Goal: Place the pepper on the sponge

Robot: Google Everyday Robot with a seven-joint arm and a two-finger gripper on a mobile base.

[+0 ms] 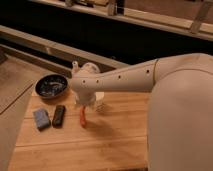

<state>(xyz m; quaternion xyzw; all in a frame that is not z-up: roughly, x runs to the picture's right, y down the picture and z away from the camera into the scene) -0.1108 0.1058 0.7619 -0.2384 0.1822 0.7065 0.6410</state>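
The red-orange pepper [83, 118] shows on the wooden table [115, 145], pointing down just under my white wrist. My gripper [83, 106] sits right above the pepper's top end, mostly hidden by the wrist housing, and I cannot tell whether it touches the pepper. The blue-grey sponge [41, 119] lies flat on the table to the left of the pepper, with a black bar between them. My arm reaches in from the right across the middle of the view.
A narrow black bar [59, 115] lies beside the sponge. A dark bowl [51, 86] stands at the table's back left corner. A white cup [98, 99] is partly hidden behind my wrist. A dark shelf with rails runs behind the table.
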